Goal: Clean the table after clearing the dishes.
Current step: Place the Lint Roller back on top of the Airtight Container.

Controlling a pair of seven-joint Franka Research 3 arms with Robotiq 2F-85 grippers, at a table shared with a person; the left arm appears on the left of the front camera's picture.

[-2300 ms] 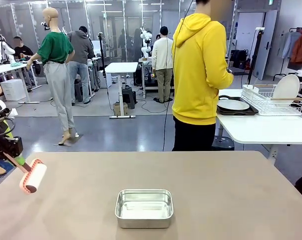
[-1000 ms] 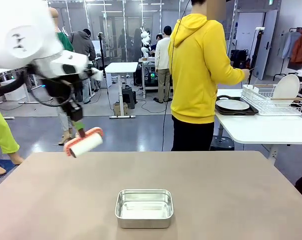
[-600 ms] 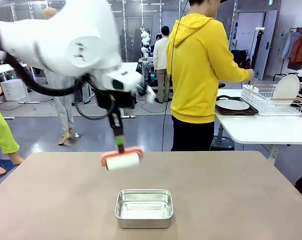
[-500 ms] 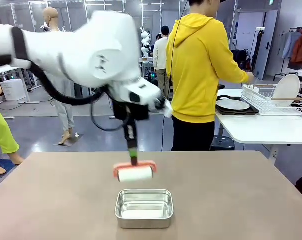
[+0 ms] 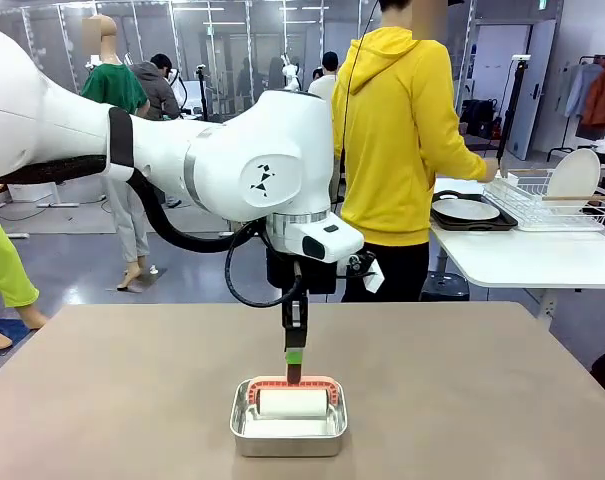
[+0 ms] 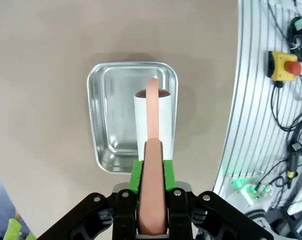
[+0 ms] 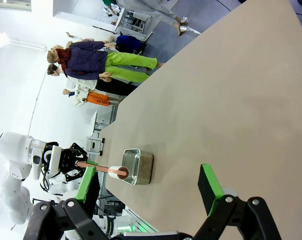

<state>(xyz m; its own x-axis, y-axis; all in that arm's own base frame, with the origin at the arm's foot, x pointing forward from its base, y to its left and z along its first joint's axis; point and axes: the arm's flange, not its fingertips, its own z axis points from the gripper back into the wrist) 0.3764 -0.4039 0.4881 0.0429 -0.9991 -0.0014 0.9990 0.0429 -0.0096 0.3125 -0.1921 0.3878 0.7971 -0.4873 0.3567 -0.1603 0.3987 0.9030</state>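
No readable text, label, brand name or number appeared anywhere, except small lettering on a background figure's orange clothing. The only other mark was a small black geometric emblem, without letters, on the white left arm point(image 5: 263, 180) above the table point(image 5: 462, 400); background signs were too blurred to read.

Left tool point(image 5: 294, 365) clamped, pointing straight down — right tool point(image 7: 151, 192) spread wide.

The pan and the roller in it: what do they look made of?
The pan looks like thin pressed metal, probably steel or aluminium: silvery, brushed sheen, reflections, rounded corners. The roller, held by the left gripper, has a matte white drum, maybe foam or paper, in a coral-red frame that looks like plastic.
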